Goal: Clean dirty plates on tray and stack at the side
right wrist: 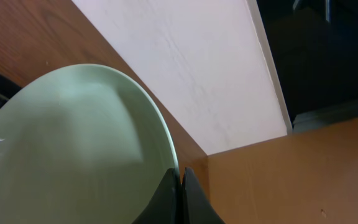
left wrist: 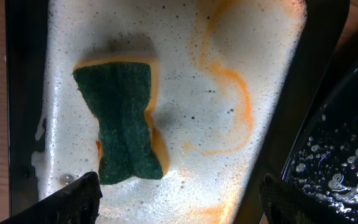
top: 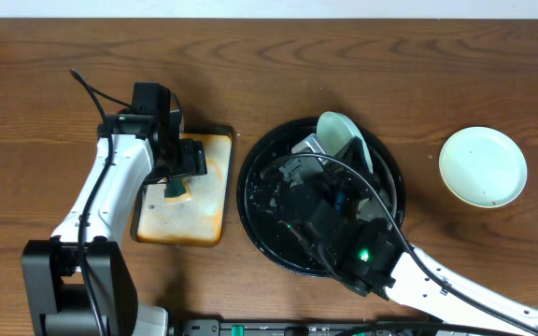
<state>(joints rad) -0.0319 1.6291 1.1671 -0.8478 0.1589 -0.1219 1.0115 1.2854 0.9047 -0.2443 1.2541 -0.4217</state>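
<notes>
Right end effector clamped on mint plate rim, plate spreading ahead and left of it; left end effector apart, sponge just ahead.

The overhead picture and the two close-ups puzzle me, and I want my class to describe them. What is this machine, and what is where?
It is a robot with two arms at a wooden table. The overhead picture looks down on everything. Each close-up comes from a camera on one arm's wrist. The left gripper hangs open over a green sponge, which lies on a soapy cream tray streaked with orange. The right gripper is shut on the rim of a pale green plate and holds it tilted over the round black tray. A second plate lies flat on the table, to the right of the black tray.
</notes>
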